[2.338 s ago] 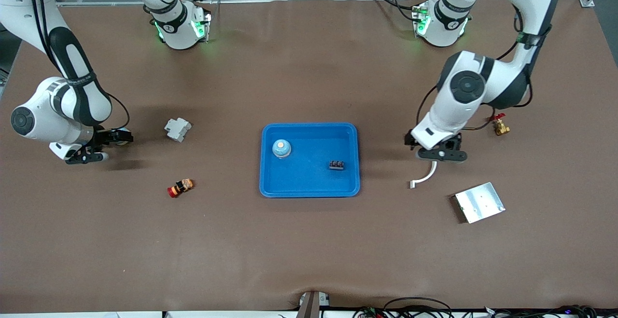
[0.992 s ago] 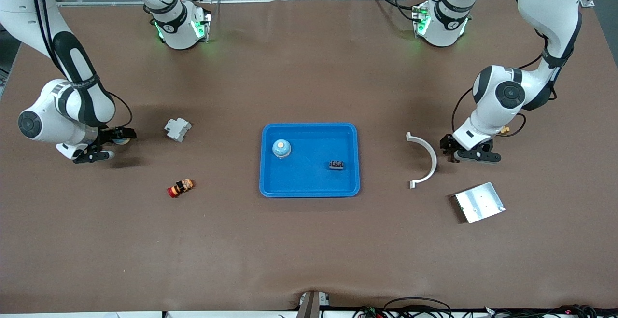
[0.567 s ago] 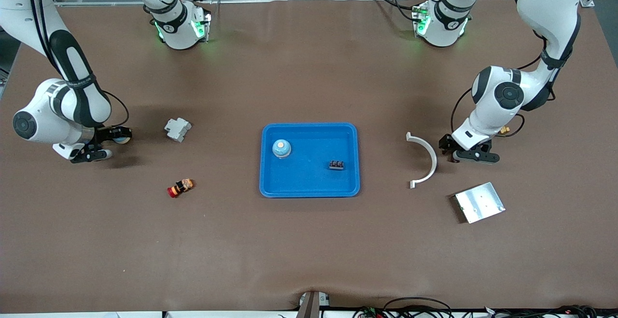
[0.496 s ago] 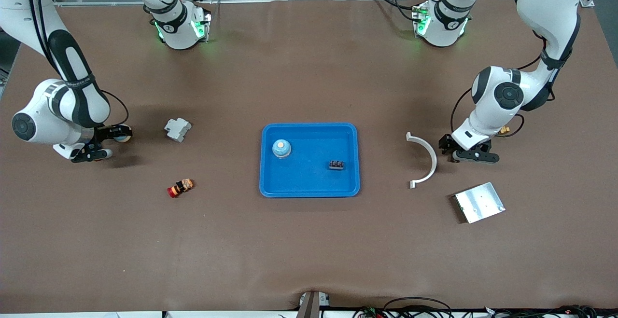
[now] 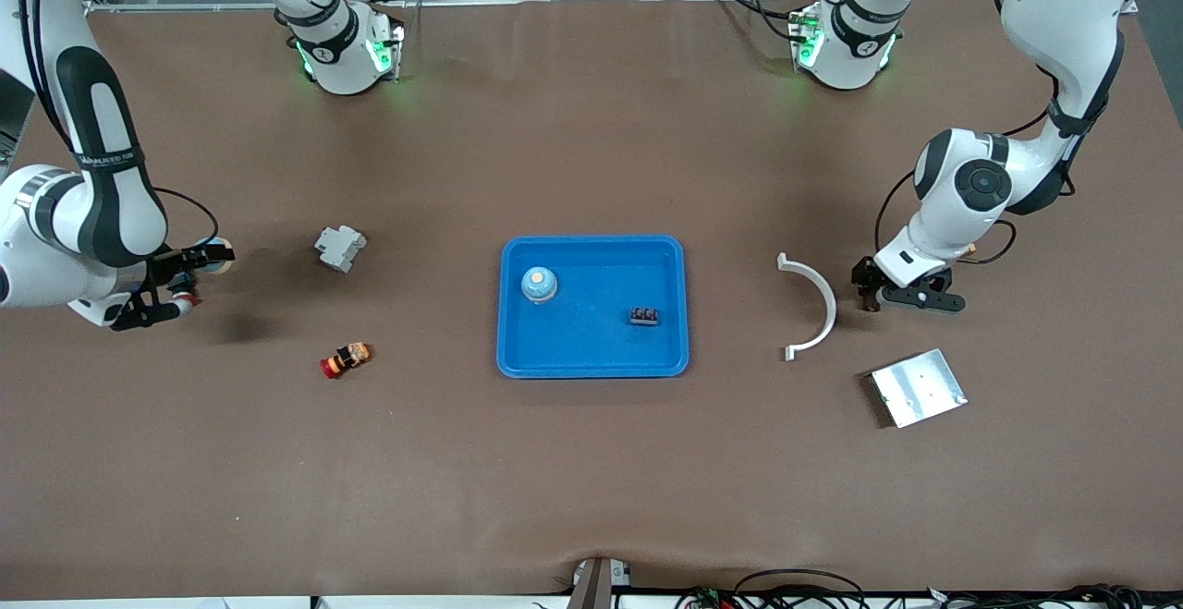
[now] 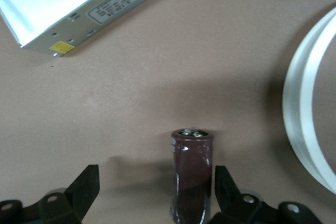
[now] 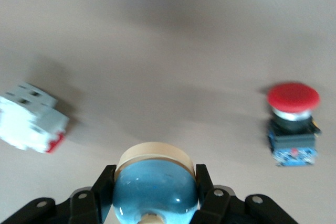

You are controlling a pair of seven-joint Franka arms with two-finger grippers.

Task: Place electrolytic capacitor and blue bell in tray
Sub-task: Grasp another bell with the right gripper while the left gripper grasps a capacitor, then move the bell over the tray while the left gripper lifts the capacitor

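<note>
The bright-blue tray (image 5: pixel 518 359) lies at mid-table. A blue dome-shaped bell with a tan top (image 5: pixel 539 284) and a small black block (image 5: pixel 644 316) lie in it. My right gripper (image 5: pixel 211 258) is near the right arm's end of the table. It is shut on another blue bell (image 7: pixel 155 187) with a tan base, held above the table. My left gripper (image 5: pixel 901 298) is low at the table, beside a white curved piece. Its fingers (image 6: pixel 86 182) are open around a dark brown electrolytic capacitor (image 6: pixel 191 174), which sits close to one finger. The capacitor is mostly hidden in the front view.
A white curved piece (image 5: pixel 785 264) lies between the tray and my left gripper. A silver metal box (image 5: pixel 917 387) lies nearer the front camera. A white breaker (image 5: pixel 339 247) and a red push button (image 5: pixel 345 359) lie between my right gripper and the tray.
My left gripper moved from over the white curved piece to beside it, toward the left arm's end. My right gripper, holding the bell, drifted toward the right arm's end.
</note>
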